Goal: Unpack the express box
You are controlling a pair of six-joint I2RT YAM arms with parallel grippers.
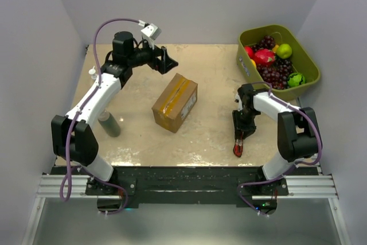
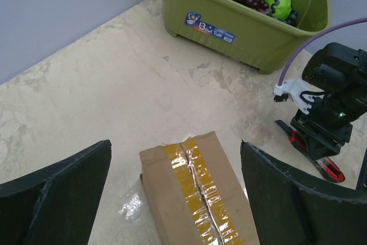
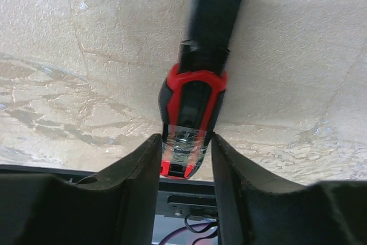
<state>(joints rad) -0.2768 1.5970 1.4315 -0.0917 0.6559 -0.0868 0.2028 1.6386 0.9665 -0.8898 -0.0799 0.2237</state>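
Observation:
The express box (image 1: 175, 102) lies in the middle of the table, a brown carton with yellowish tape along its top seam. In the left wrist view the box (image 2: 195, 193) shows a slit running down the tape. My left gripper (image 1: 166, 61) hangs above the table just beyond the box's far left corner, and its fingers stand wide open (image 2: 175, 147) with nothing between them. Near the table's front right, my right gripper (image 1: 241, 133) points down at a red and black utility knife (image 1: 238, 146). Its jaws (image 3: 184, 142) stand part open around the knife's handle (image 3: 198, 101), which rests on the table.
A green tub (image 1: 307, 61) of fruit stands at the back right corner. A dark green bottle (image 1: 109, 123) stands by the left arm, with a small white bottle (image 1: 92, 73) behind it. Grey walls close in the left, right and back.

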